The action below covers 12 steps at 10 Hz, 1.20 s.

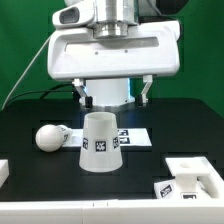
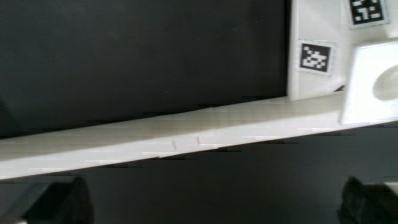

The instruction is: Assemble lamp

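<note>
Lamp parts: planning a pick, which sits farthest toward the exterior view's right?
The squarish base block; the shade stands centre, the bulb at that view's left.

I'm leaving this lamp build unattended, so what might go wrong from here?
The bulb lies loose close to the shade; its round head may roll if the fingers nudge it. The shade stands upright roughly between the bulb and the base, so a low pass of the open gripper might tip it.
</note>
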### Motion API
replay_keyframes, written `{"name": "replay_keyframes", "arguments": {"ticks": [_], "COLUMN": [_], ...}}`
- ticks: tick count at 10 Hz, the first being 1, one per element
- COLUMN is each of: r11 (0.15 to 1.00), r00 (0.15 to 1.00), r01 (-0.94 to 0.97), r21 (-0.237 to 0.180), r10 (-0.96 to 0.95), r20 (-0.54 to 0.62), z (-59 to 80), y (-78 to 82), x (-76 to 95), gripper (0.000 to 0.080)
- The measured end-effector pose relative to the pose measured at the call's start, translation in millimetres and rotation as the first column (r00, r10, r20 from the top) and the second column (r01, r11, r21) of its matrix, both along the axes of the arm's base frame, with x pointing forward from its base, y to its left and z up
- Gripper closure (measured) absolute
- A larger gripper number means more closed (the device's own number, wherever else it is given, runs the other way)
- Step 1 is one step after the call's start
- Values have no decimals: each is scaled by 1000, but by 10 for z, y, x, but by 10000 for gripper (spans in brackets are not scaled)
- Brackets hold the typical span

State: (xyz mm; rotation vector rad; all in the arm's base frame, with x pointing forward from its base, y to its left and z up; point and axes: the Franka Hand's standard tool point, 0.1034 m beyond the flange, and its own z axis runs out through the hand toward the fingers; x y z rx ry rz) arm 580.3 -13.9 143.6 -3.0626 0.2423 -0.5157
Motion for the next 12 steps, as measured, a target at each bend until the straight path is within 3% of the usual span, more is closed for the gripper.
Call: {"name": "replay_keyframes", "arguments": {"ticks": [3,6,7,11,12], "r11": [1000,995,993,994,987], "r00": [1000,991,987,987,972], "r01": [1,78,97,89,122], "r21": [-1,61,74,69,102], "r10": [-1,-71,-86,-79,-98], "r20": [-2,-115,-139,-137,-215], "z": [-7,95,106,73,-39], "y": [-28,-677,-758,-730,-805], "x": [-6,-402,-438,-434,-600], "gripper": [100,100,100,100,100]}}
